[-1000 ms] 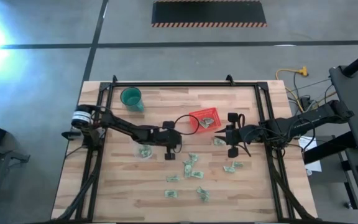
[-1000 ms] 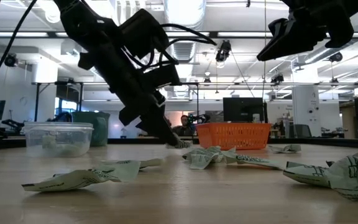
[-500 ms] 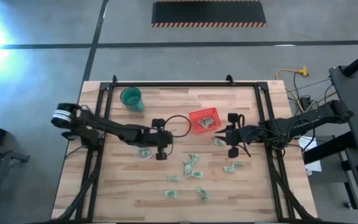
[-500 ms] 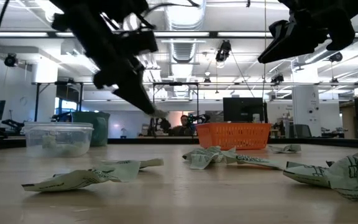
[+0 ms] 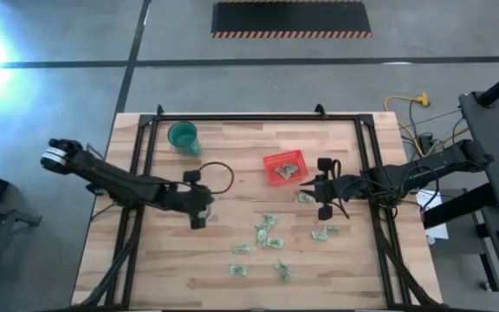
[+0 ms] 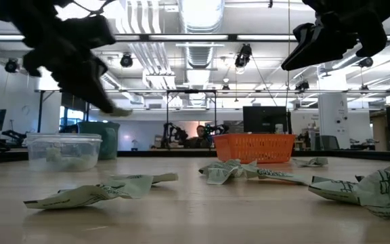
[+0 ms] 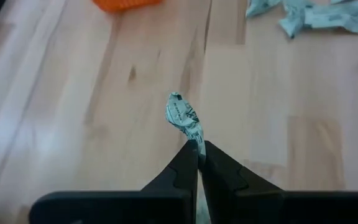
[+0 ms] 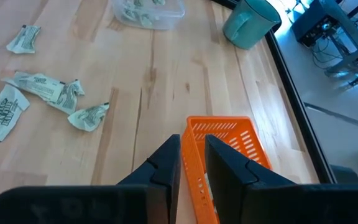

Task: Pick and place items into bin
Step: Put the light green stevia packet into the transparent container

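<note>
From above, I see the wooden table [image 5: 232,251] with many items [image 5: 268,232] loose, so most work remains. In the left wrist view, my left gripper [image 7: 197,148] pinches one item [image 7: 183,116]. In the right wrist view, my right gripper [image 8: 192,144] hovers clear of the bin [image 8: 229,155].

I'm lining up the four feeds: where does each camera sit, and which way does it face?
High: overhead, facing straight down; both arms, basket, cup.
Low: table height, facing level across scattered pieces into the room; arms enter from above.
Left wrist: on left gripper, shut on a piece.
Right wrist: on right gripper, hovering clear of the basket.
Shared: basket shows in all four.
</note>
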